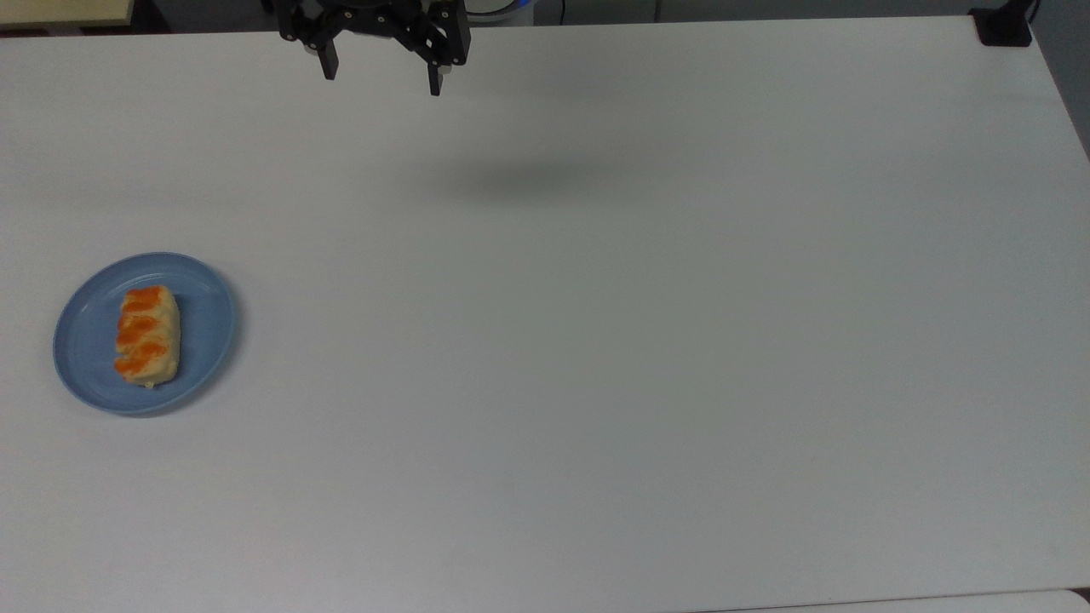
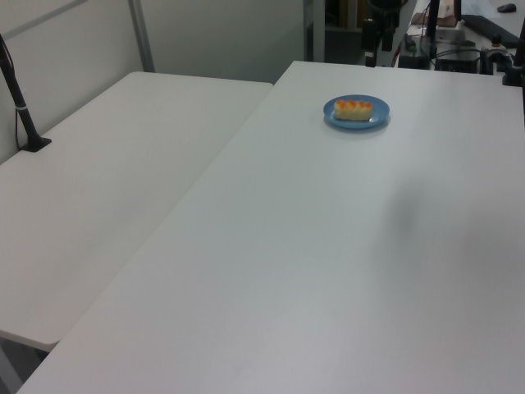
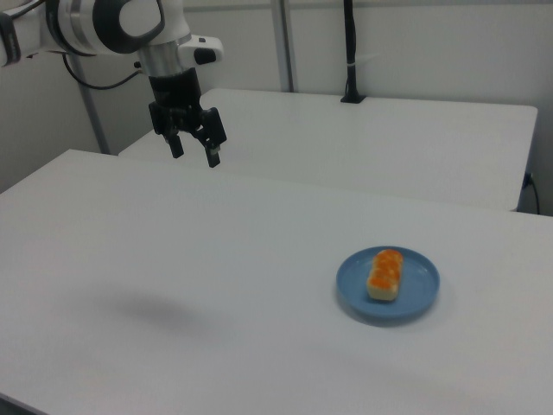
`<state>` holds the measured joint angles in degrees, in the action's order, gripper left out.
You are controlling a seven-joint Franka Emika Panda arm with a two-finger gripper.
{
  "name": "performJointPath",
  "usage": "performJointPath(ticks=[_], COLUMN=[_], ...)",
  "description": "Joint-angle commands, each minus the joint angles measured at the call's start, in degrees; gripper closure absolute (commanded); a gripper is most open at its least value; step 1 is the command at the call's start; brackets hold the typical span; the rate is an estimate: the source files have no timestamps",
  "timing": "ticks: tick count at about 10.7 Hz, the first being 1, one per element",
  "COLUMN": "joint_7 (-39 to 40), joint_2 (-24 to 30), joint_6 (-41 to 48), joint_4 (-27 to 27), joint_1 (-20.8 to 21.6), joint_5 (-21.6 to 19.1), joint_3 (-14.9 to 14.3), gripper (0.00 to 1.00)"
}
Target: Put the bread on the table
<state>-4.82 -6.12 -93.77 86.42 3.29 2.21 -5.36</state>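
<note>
Bread (image 1: 148,335): lies on the blue plate (image 1: 207,340), far from the gripper.
Gripper (image 1: 381,79): up high over the table (image 1: 596,340), fingers spread wide, holding nothing.

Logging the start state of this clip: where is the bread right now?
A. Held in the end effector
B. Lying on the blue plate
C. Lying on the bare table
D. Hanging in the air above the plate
B. The bread lies on the blue plate, which sits on the table, while the open end effector hangs high and far from it, holding nothing.
</note>
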Motion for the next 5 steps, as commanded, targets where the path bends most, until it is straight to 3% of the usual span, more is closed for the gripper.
performJointPath(ticks=[1, 5], joint_7=[0.2, 0.2], joint_2=[0.8, 0.6], joint_6=[-0.7, -0.7], joint_4=[1.2, 1.4], joint_1=[0.7, 0.7], joint_5=[0.5, 0.5], joint_3=[-0.5, -0.4], gripper=[0.0, 0.0])
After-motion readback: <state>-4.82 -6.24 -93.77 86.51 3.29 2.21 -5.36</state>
